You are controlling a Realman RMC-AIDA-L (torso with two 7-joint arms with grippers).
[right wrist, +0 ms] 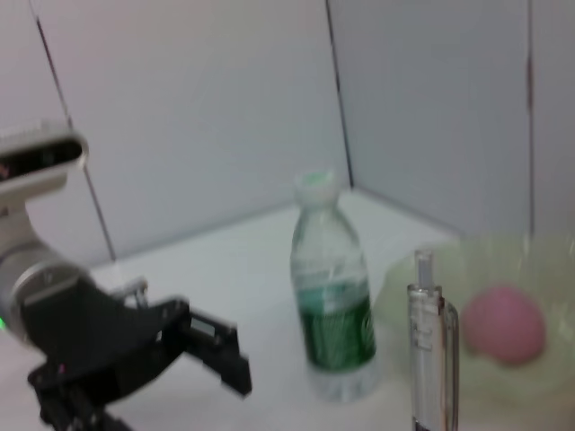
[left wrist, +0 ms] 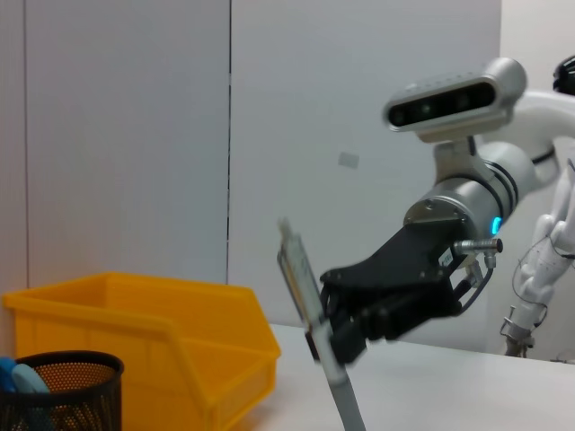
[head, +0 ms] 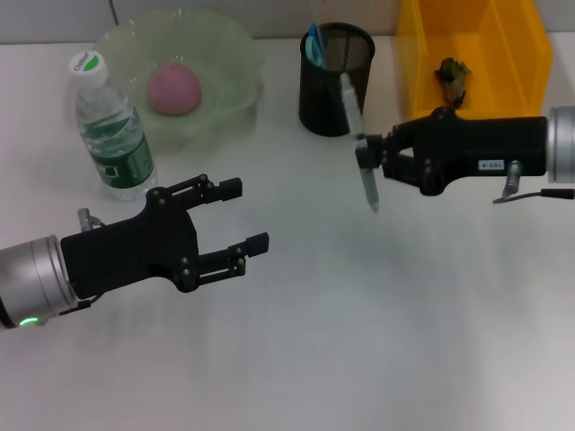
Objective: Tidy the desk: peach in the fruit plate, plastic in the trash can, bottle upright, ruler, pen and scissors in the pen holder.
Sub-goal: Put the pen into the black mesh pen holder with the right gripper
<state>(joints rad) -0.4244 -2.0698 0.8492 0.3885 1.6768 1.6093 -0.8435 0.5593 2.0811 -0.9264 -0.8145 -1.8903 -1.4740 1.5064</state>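
White laminate fills the desk [head: 377,341] as the right gripper [head: 364,154], reaching in from the right side of the head view, pinches the silver-grey pen [head: 358,135] at its middle and holds it in the air, nearly upright and slightly tilted, its upper end just in front of the black mesh pen holder [head: 335,79] and its pointed tip hanging lower above the bare tabletop; the left wrist view shows the same grip from the side, black fingers [left wrist: 346,334] closed on the pen's barrel with the yellow trash can [left wrist: 144,332] behind; the scissors [head: 314,45], light blue, already stand inside the pen holder at its left edge; the trash can sits at the far right corner with a small crumpled dark-green scrap [head: 452,75] lying inside it; the peach [head: 173,88] rests in the pale green fruit plate [head: 225,54] at the far left; the bottle [head: 111,130] stands upright just beside the plate, cap on, touching or nearly touching its near rim; the left gripper [head: 237,215] hovers over the near-left part of the desk, its two fingers spread apart with nothing between them, well apart from the bottle.
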